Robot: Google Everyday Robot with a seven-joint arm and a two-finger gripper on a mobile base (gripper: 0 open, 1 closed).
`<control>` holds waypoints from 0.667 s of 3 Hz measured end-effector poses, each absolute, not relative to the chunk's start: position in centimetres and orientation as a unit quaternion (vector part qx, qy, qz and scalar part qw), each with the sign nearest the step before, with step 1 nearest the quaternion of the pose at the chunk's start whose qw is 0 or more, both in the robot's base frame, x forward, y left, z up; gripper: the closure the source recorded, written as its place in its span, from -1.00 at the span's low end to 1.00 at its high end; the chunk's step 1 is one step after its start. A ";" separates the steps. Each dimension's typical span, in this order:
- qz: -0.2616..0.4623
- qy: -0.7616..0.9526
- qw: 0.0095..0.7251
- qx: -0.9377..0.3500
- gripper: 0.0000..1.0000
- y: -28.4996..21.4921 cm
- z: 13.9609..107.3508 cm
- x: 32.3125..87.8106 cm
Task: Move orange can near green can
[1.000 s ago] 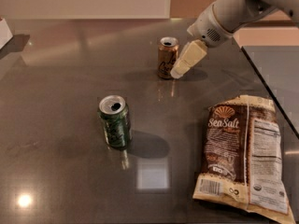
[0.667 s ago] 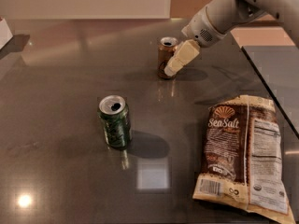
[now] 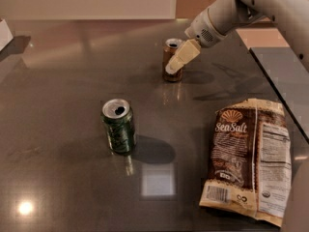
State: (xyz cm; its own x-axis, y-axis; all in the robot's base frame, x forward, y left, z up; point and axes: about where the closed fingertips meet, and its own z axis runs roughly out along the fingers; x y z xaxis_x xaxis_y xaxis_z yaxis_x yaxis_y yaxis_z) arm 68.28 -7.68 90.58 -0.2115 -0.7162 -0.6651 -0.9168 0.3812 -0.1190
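The orange can (image 3: 167,56) stands upright at the back middle of the dark table (image 3: 67,86), orange-brown with a silver top. The green can (image 3: 119,127) stands upright nearer the front left, well apart from it, with its dark opening showing. My gripper (image 3: 177,62) reaches in from the upper right on the pale arm (image 3: 227,13) and sits right at the orange can, its cream tip overlapping the can's right front side. It does not hold the can yet.
A brown Sea Salt chip bag (image 3: 248,158) lies flat at the front right. A white object (image 3: 4,33) sits at the far left edge. The table's right edge (image 3: 270,81) runs diagonally, with a grey surface beyond it.
My gripper has moved left and now overlaps the orange can instead of standing beside it. Both cans and the bag have not moved.
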 end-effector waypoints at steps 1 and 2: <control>0.163 0.765 0.328 -0.530 -0.65 -7.3 90.2 69.0; 0.173 0.766 0.326 -0.526 -0.19 -7.2 90.0 69.1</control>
State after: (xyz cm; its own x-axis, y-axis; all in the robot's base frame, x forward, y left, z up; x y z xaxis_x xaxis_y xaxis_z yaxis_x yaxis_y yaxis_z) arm 69.09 -7.18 90.00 -0.2333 -0.6932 -0.6819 -0.9192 0.3861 -0.0780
